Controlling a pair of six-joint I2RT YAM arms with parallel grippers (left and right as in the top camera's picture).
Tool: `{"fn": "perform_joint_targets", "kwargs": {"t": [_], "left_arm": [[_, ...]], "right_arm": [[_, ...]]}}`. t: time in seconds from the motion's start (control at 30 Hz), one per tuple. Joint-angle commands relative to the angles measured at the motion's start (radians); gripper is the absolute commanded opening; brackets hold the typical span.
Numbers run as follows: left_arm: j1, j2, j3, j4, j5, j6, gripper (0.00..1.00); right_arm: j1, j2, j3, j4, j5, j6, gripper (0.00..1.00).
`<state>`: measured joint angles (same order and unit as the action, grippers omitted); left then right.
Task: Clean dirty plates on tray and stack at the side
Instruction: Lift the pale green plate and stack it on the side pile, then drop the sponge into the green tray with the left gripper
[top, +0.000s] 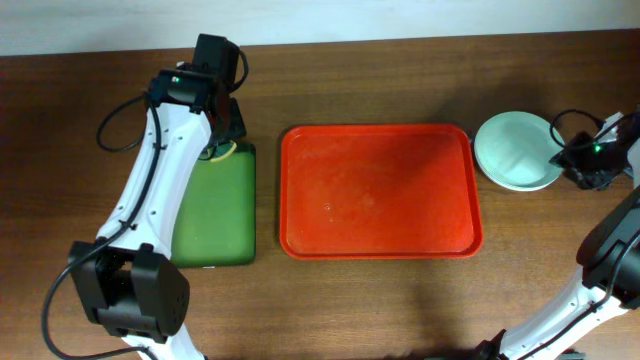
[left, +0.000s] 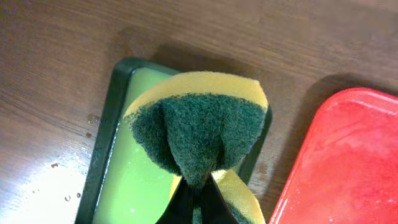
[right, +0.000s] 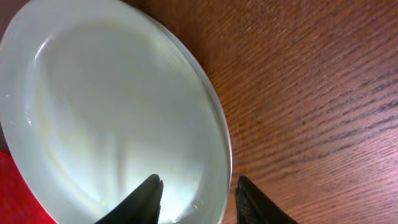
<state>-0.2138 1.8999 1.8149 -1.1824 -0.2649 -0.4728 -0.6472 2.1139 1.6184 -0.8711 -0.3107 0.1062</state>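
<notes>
Right fingers (right: 146, 199) parted astride the rim of the pale mint round plate (right: 93, 112), gripping nothing, left fingers (left: 186, 208) pinched on a yellow-and-green scouring sponge (left: 199, 130): lift off crooked and a finger could snag that rim, skidding the plate across the table (right: 311, 93).

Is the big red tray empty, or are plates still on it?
Empty. The red rectangular plastic tray shows bare surface overhead; a pale round plate sits on the wooden table beside it.
</notes>
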Motion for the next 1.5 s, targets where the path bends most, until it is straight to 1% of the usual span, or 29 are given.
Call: {"fn": "perform_joint_targets", "kwargs": {"t": [0.0, 0.03, 0.07, 0.13, 0.17, 0.2, 0.23, 0.27, 0.3, 0.4, 0.53, 0.57, 0.6, 0.63, 0.7, 0.73, 0.83, 0.87, 0.93, 1.0, 1.03, 1.07, 1.1, 1.13, 1.17, 1.2, 1.27, 1.33, 1.47], "left_arm": [[0.006, 0.005, -0.069, 0.042, 0.0, -0.013, 0.0], [0.006, 0.005, -0.078, 0.041, 0.0, -0.013, 0.0], [0.006, 0.005, -0.1, 0.039, 0.0, -0.014, 0.0], [0.009, 0.005, -0.138, 0.042, 0.0, -0.059, 0.0], [0.014, 0.005, -0.166, 0.044, 0.0, -0.062, 0.0], [0.017, 0.005, -0.184, 0.045, 0.0, -0.062, 0.0], [0.021, 0.005, -0.21, 0.045, 0.001, -0.061, 0.0], [0.021, 0.005, -0.235, 0.047, 0.001, -0.061, 0.0], [0.021, 0.005, -0.292, 0.065, 0.008, -0.061, 0.0], [0.021, 0.005, -0.455, 0.19, 0.075, -0.061, 0.0], [0.027, 0.005, -0.575, 0.308, 0.093, -0.061, 0.04], [0.038, 0.005, -0.578, 0.323, 0.089, -0.061, 0.1], [0.048, 0.005, -0.577, 0.334, 0.087, -0.061, 0.29], [0.071, 0.003, -0.554, 0.327, 0.087, -0.061, 0.54], [0.096, -0.011, -0.467, 0.245, 0.09, -0.056, 0.77], [0.108, -0.037, -0.378, 0.184, 0.09, -0.056, 1.0], [0.11, -0.128, -0.248, 0.111, 0.108, -0.053, 1.0], [0.11, -0.192, -0.224, 0.096, 0.135, -0.046, 0.99], [0.109, -0.322, -0.225, 0.065, 0.138, -0.045, 0.99], [0.093, -0.402, -0.249, 0.032, 0.138, -0.024, 0.99], [0.08, -0.443, -0.282, 0.029, 0.137, -0.023, 1.0], [0.049, -0.517, -0.369, 0.055, 0.133, -0.024, 0.99], [0.009, -0.621, -0.519, 0.146, 0.1, -0.028, 0.99], [-0.009, -0.682, -0.604, 0.214, 0.074, -0.031, 0.99], [-0.026, -0.774, -0.735, 0.315, 0.024, -0.081, 0.99], [-0.029, -0.863, -0.839, 0.41, 0.014, -0.111, 0.99], [-0.029, -0.958, -0.962, 0.51, 0.014, -0.111, 0.99], [-0.029, -0.986, -1.01, 0.529, 0.014, -0.111, 0.99], [-0.029, -0.978, -1.01, 0.515, 0.014, -0.111, 0.99]], "right_arm": [[0.002, -0.105, 0.002, -0.033, 0.005, 0.064, 0.42], [0.009, -0.15, 0.002, -0.052, 0.005, 0.081, 0.43], [0.033, -0.231, 0.002, -0.081, 0.005, 0.094, 0.46], [0.095, -0.353, 0.002, -0.126, 0.006, 0.093, 0.55], [0.164, -0.425, 0.002, -0.173, 0.01, 0.093, 0.61], [0.214, -0.458, 0.002, -0.205, 0.009, 0.093, 0.65], [0.26, -0.48, 0.002, -0.235, 0.009, 0.09, 0.66], [0.311, -0.494, 0.002, -0.261, 0.009, 0.089, 0.68], [0.391, -0.501, 0.002, -0.293, 0.009, 0.084, 0.99], [0.603, -0.5, 0.001, -0.305, 0.013, 0.029, 0.99], [0.78, -0.5, 0.001, -0.304, 0.013, 0.029, 0.98], [0.821, -0.501, 0.001, -0.305, 0.017, 0.029, 0.98], [0.853, -0.507, 0.001, -0.309, 0.027, 0.029, 0.98], [0.888, -0.526, 0.001, -0.31, 0.075, 0.029, 0.98], [0.924, -0.569, 0.001, -0.309, 0.132, 0.029, 0.98], [0.935, -0.602, 0.001, -0.309, 0.144, 0.029, 0.98], [0.935, -0.666, 0.001, -0.317, 0.144, 0.029, 0.99], [0.935, -0.702, 0.001, -0.337, 0.148, 0.029, 0.99], [0.952, -0.765, 0.001, -0.399, 0.237, 0.03, 0.98], [0.995, -0.823, -0.026, -0.423, 0.308, 0.031, 0.99], [1.022, -0.868, -0.069, -0.41, 0.333, 0.037, 0.98], [1.063, -0.956, -0.176, -0.351, 0.361, 0.069, 0.99], [1.09, -1.031, -0.275, -0.279, 0.366, 0.068, 0.99], [1.104, -1.091, -0.356, -0.217, 0.381, 0.067, 0.99], [1.106, -1.15, -0.436, -0.154, 0.399, 0.067, 0.99], [1.105, -1.183, -0.481, -0.119, 0.42, 0.067, 0.99], [1.105, -1.194, -0.5, -0.096, 0.449, 0.067, 0.99], [1.105, -1.178, -0.5, -0.092, 0.454, 0.067, 0.99], [1.105, -1.119, -0.5, -0.093, 0.454, 0.067, 0.98]]}}
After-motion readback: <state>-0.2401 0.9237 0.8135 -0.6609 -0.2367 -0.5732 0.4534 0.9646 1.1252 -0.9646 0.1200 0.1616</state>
